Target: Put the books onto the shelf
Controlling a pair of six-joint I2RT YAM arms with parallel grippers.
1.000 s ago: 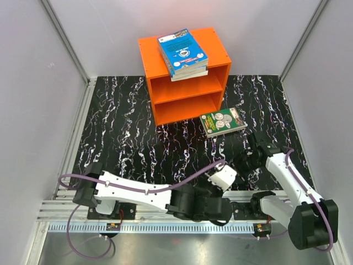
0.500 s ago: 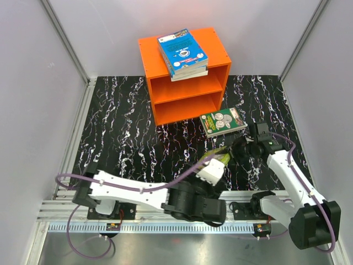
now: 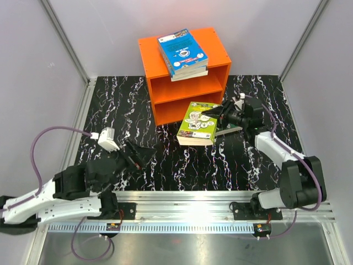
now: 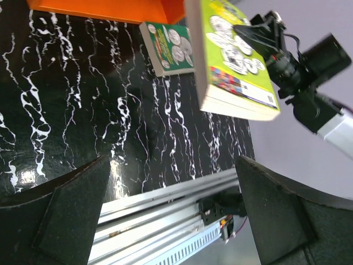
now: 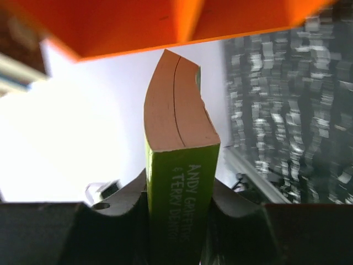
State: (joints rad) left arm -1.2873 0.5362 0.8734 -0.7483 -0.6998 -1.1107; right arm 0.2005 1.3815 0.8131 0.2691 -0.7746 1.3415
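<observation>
My right gripper (image 3: 219,114) is shut on the spine of a lime-green cartoon book (image 3: 197,122) and holds it flat above the mat, just in front of the orange shelf (image 3: 190,94). In the right wrist view the lime-green book (image 5: 182,182) sits between the fingers of my right gripper (image 5: 180,212), with the shelf (image 5: 138,27) above it. A green book with coin pictures (image 4: 168,47) lies on the mat under it. Blue books (image 3: 183,53) are stacked on the shelf's top. My left gripper (image 3: 140,156) is open and empty at the near left, also seen as my left gripper (image 4: 171,210).
The black marbled mat (image 3: 121,116) covers the table between white walls. An aluminium rail (image 3: 182,199) runs along the near edge by the arm bases. Both shelf compartments hold nothing that shows.
My left arm, stretched across to the right before, has swung back to the left and opened. My right gripper closed on the lime-green book and carried it up toward the shelf.
</observation>
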